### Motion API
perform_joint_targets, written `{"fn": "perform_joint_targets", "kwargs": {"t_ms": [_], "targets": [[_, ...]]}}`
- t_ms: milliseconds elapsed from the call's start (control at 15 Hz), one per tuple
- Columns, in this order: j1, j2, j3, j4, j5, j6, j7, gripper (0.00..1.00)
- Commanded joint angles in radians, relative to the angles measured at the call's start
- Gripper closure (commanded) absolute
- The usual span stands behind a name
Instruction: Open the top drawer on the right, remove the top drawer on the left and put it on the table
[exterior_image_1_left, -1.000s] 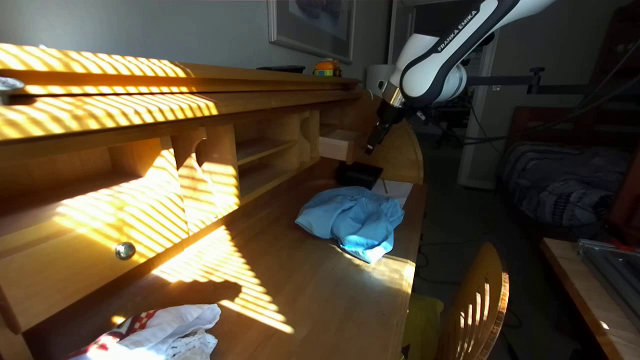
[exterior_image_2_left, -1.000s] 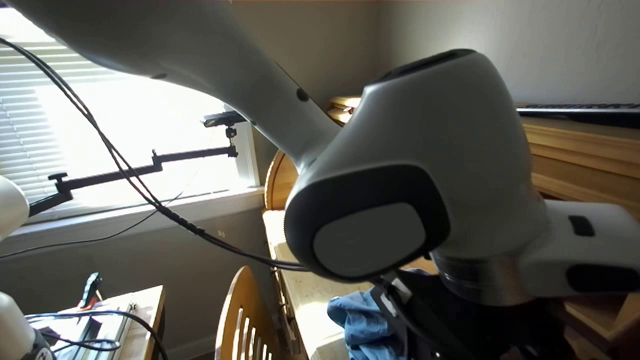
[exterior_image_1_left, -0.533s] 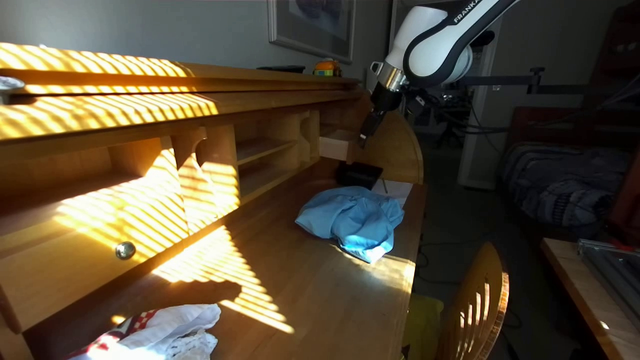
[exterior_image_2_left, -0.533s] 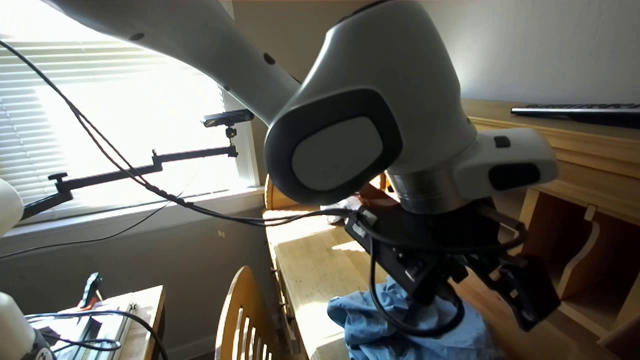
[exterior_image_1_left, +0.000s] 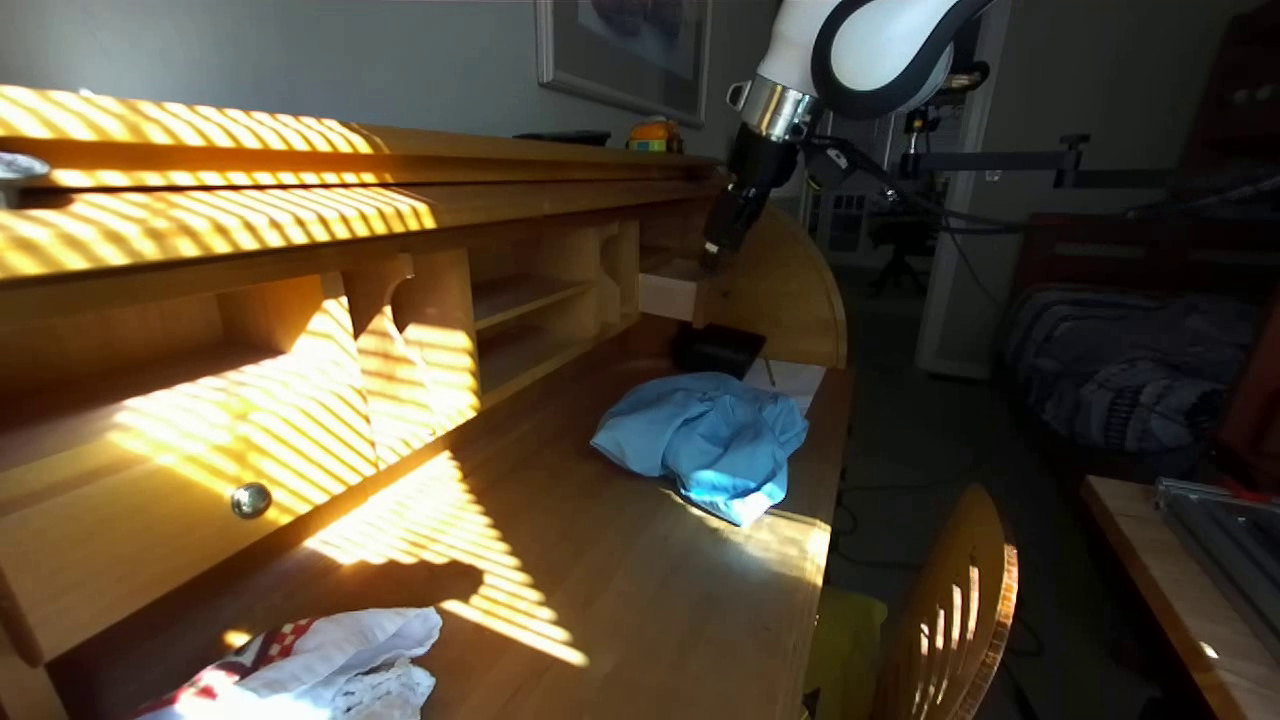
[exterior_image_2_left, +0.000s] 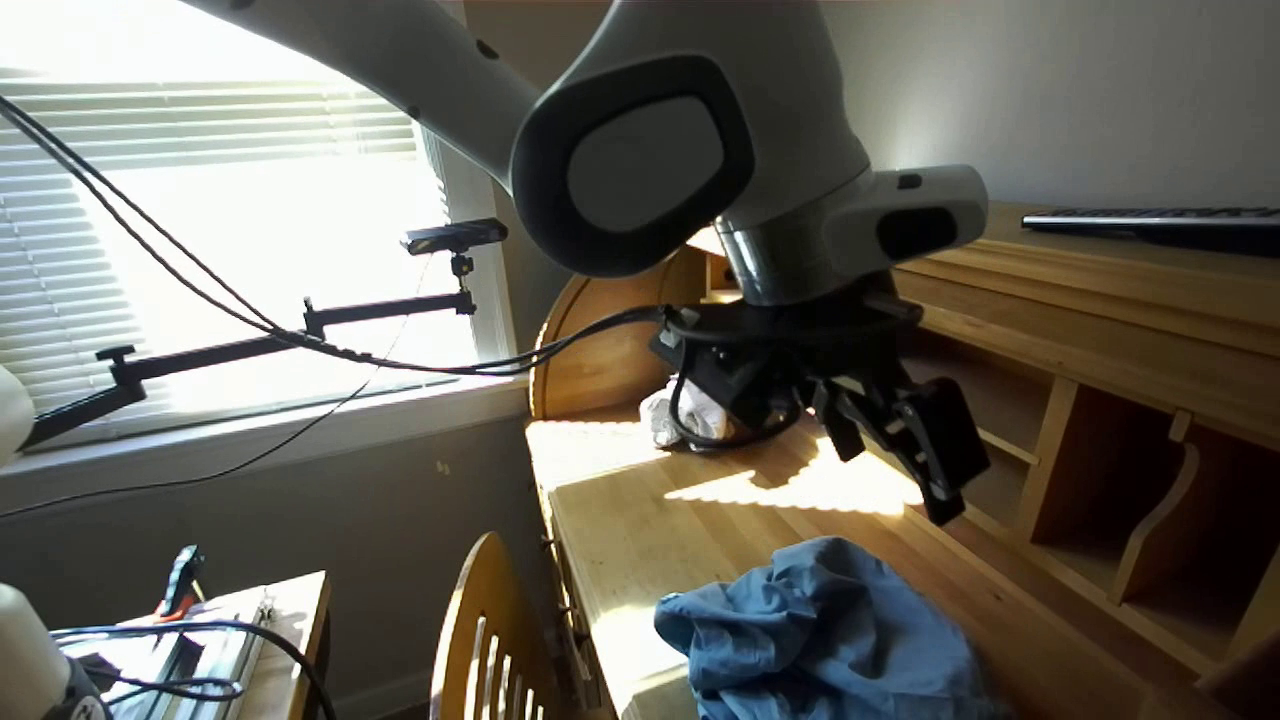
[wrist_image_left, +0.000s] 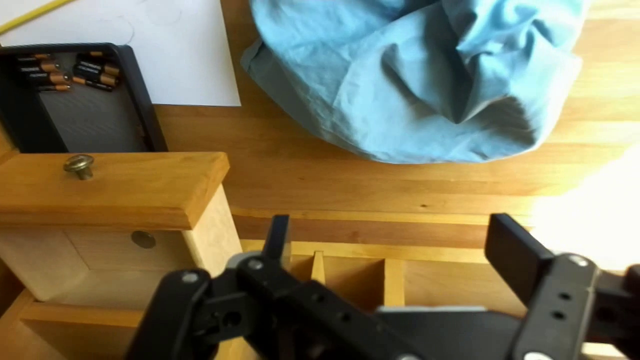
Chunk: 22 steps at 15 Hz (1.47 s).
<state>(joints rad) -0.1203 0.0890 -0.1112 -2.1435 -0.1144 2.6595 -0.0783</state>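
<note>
Right drawer (wrist_image_left: 107, 190) pulled out at its far end, the roll-top desk (exterior_image_1_left: 640, 580) is filling much of an exterior view. A blue cloth (wrist_image_left: 415, 95) is lying on its surface. At the near end what I am taking for the left drawer (exterior_image_1_left: 150, 540) is sitting, seemingly closed. The gripper (wrist_image_left: 390, 235) is hanging over the desk, fingers wide, holding nothing. I am judging the left drawer as next: the gripper should be crossing high, clear of the cloth, squaring up to the knob (exterior_image_1_left: 250, 500), pinching it centrally, then pulling straight and level, watching for tipping while the drawer is emerging.
</note>
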Motion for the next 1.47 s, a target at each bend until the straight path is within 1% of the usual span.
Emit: {"fn": "perform_joint_targets", "kwargs": {"t_ms": [0, 133, 200, 267, 333, 400, 600, 933, 1000, 1133, 1267, 1400], "targets": [[0.03, -0.063, 0.018, -0.017, 0.016, -0.047, 0.094, 0.0], [0.048, -0.081, 0.018, -0.017, -0.061, -0.061, 0.208, 0.0], [0.055, -0.091, 0.021, -0.011, -0.077, -0.089, 0.258, 0.0], [0.06, -0.1, 0.029, -0.005, -0.062, -0.122, 0.277, 0.0], [0.063, -0.109, 0.038, -0.003, -0.01, -0.148, 0.251, 0.0], [0.053, -0.071, 0.03, 0.003, -0.028, -0.09, 0.219, 0.0], [0.059, -0.092, 0.04, 0.003, -0.026, -0.124, 0.238, 0.0], [0.051, -0.081, 0.033, -0.001, -0.037, -0.118, 0.249, 0.0], [0.055, -0.07, 0.038, 0.005, -0.008, -0.108, 0.24, 0.0], [0.085, -0.033, 0.068, 0.044, 0.069, -0.08, 0.226, 0.0], [0.123, -0.003, 0.115, 0.087, 0.133, -0.056, 0.21, 0.0], [0.166, 0.032, 0.165, 0.141, 0.174, -0.034, 0.223, 0.0]]}}
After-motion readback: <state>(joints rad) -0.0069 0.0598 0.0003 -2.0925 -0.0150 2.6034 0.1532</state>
